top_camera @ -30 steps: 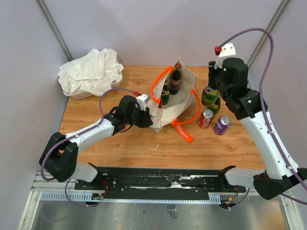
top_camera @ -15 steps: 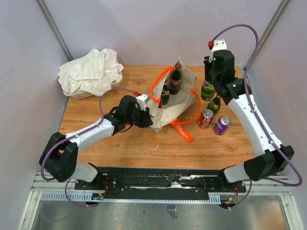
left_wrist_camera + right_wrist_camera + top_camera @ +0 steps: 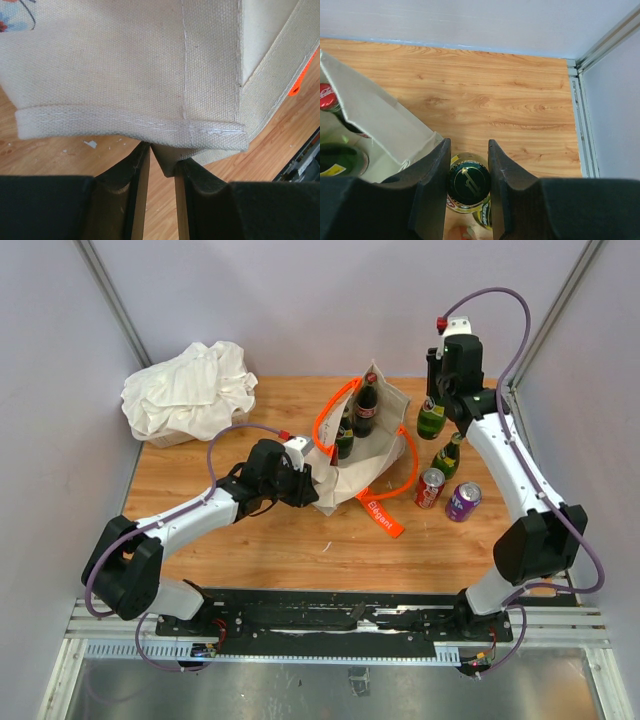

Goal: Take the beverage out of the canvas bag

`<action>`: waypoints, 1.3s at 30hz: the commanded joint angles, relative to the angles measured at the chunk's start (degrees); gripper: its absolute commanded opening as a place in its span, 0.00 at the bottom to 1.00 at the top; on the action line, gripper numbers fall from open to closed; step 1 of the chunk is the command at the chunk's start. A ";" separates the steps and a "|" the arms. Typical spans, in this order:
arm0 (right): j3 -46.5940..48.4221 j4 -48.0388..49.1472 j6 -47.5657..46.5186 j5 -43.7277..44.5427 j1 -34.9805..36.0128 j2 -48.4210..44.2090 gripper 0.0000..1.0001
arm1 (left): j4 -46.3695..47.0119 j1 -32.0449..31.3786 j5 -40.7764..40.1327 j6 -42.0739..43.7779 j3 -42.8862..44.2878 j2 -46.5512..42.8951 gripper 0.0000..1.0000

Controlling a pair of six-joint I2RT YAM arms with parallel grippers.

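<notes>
From above, the right gripper has its fingertips to the left of its own wrist body. Whether the green bottle it carries stands on the table or hangs clear of it cannot be told. The right wrist view shows only that bottle's cap and shoulder, the rest hidden beneath them. Inside the canvas bag, two more bottles show most of their bodies.

The right gripper's fingers stand narrow, clamped either side of the green bottle's neck, outside the bag and to its right. The left gripper pinches the hem at the bag's near-left corner, jaws almost together.

Since a second ago the right arm has carried the bottle further back from the bag, clear of a second green bottle beside a red can on the bag's right; the left arm has not moved
</notes>
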 commanded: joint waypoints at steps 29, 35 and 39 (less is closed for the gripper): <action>-19.49 37.52 -2.04 -1.42 -2.44 7.76 0.01 | -0.86 -0.36 -3.39 -1.21 0.95 1.30 0.28; -21.91 37.64 -1.58 0.96 -2.56 7.44 0.05 | -1.04 -0.36 -3.01 -0.92 1.46 2.06 0.27; -22.70 37.55 -1.00 1.30 -2.50 6.72 0.35 | -1.24 -0.36 -3.06 -0.63 1.57 2.00 0.28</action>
